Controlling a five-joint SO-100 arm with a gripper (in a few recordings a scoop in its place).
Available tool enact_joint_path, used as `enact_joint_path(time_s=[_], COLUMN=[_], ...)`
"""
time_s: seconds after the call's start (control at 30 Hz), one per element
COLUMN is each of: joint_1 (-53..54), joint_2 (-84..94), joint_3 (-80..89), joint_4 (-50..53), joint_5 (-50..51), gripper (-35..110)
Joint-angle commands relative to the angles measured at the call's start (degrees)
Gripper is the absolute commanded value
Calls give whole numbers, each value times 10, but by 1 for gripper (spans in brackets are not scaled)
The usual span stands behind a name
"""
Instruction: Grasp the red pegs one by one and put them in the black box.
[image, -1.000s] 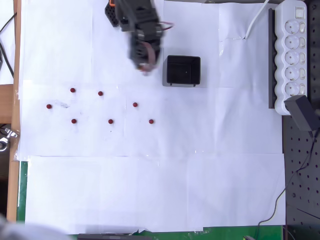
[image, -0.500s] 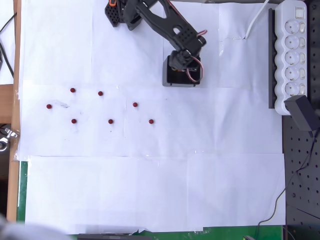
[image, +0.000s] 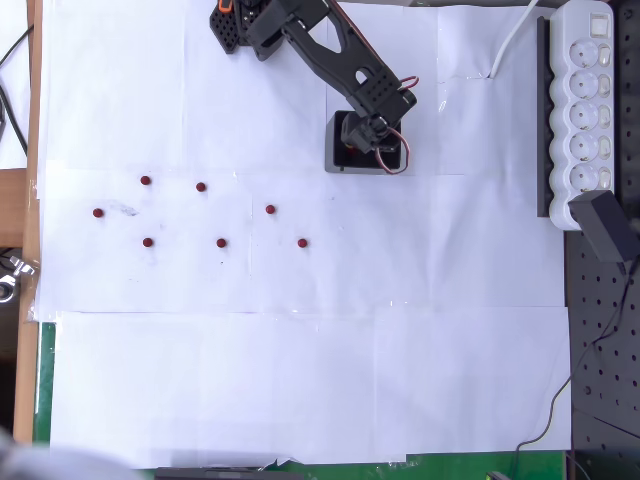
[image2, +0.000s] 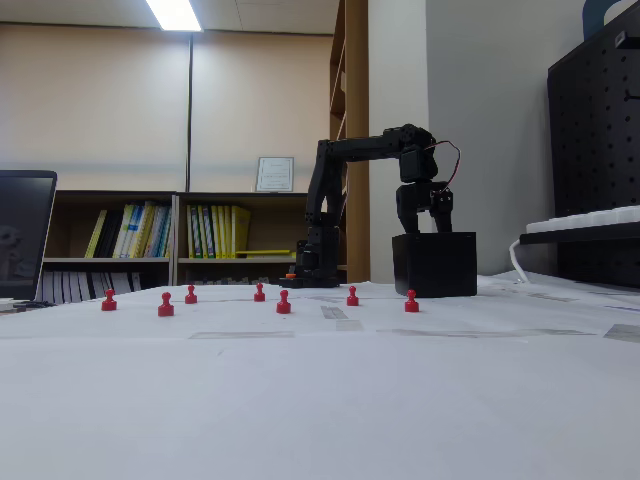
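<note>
**Colleague:** What's on your screens, biggest things first?

**Me:** The table (image: 300, 380) is covered in white paper sheets. From overhead, a white power strip (image: 585, 110) lies along the edge at about 2 o'clock, with a black perforated panel (image: 600, 360) below it at 4 o'clock. My black arm (image: 320, 50) reaches from its base at 12 o'clock down toward the black box (image: 336, 160).

**Colleague:** And the box itself?

**Me:** It sits just right of centre, in the upper part of the overhead view. In the fixed view the black box (image2: 434, 265) stands on the paper to the right of the pegs.

**Colleague:** Where's the hand?

**Me:** The hand (image: 372, 140) hangs directly over the box opening. In the fixed view the hand (image2: 422, 222) points straight down, its tips just above the rim. The fingers look a little apart there, but I cannot tell for sure whether they grip anything.

**Colleague:** The pegs?

**Me:** I count seven red pegs (image: 221, 242) on the paper, scattered toward 9 o'clock from the box and well apart from it. The nearest one (image: 302, 242) is at about 7 o'clock from the box. In the fixed view the red pegs (image2: 284, 301) stand upright in a loose row.
</note>
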Motion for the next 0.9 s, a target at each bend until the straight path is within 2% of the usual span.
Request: enact_joint_path(time_s=[0.0, 0.17, 0.3, 0.53, 0.87], joint_1=[5, 60, 155, 341, 387], joint_2=[-122, -219, -327, -438, -429], joint_3=[104, 159, -18, -341, -541], joint_4=[50, 98, 70, -101, -348], joint_5=[-8, 21, 114, 287, 350], gripper=[17, 17, 17, 17, 17])
